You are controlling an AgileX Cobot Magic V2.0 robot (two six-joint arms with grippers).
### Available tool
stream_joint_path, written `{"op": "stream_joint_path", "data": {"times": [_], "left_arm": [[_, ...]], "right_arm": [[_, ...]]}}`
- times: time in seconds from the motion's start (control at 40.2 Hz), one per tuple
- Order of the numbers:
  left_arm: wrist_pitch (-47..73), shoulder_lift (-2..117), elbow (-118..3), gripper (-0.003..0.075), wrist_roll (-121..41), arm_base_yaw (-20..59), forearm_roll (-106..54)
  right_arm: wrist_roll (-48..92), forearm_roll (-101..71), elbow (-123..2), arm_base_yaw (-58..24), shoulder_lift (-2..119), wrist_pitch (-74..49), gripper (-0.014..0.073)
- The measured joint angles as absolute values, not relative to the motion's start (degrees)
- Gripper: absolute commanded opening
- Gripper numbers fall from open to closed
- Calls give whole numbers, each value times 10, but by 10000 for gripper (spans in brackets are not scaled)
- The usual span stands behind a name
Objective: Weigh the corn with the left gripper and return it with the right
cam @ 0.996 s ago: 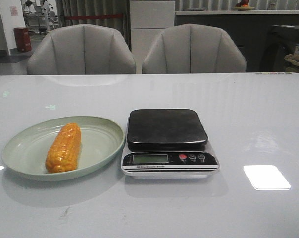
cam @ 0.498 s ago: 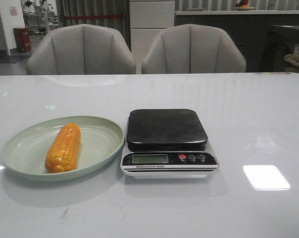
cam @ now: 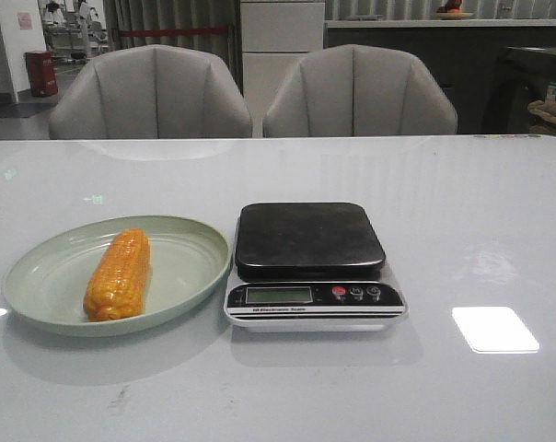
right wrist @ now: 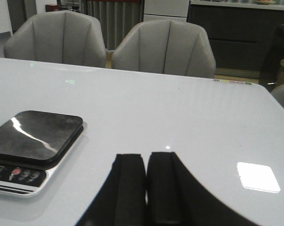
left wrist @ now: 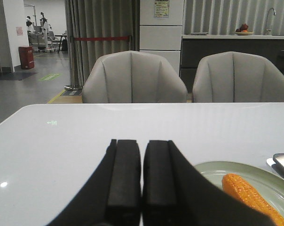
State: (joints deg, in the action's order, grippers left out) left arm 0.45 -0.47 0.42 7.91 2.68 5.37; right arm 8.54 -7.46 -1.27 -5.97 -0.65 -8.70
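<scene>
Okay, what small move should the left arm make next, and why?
Probably open the left pincer and swing it toward the corn. The cob lies untouched on the plate, the scale is bare, and the pincer is shut, holding nothing.

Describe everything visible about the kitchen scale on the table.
The kitchen scale has a dark, glossy square weighing platform with rounded corners on a silver body. Its front panel holds a small greenish display, showing no reading I can make out, then a red button and two dark ones. Nothing lies on the platform. It sits flat on the white table, close beside the pale green plate holding the corn.
</scene>
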Motion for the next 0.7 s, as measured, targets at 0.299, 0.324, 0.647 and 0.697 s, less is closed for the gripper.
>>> {"op": "stream_joint_path", "data": {"times": [0.299, 0.324, 0.647, 0.697], "left_arm": [[4, -5, 4, 121, 79, 27, 54], [4, -5, 4, 121, 79, 27, 54], [4, -5, 4, 121, 79, 27, 54], [4, -5, 4, 121, 79, 27, 54]], "right_arm": [[74, -29, 14, -60, -6, -31, 167], [71, -29, 14, -60, -6, -30, 167], [46, -11, 14, -70, -6, -26, 167], [46, -9, 14, -71, -6, -26, 167]]}}
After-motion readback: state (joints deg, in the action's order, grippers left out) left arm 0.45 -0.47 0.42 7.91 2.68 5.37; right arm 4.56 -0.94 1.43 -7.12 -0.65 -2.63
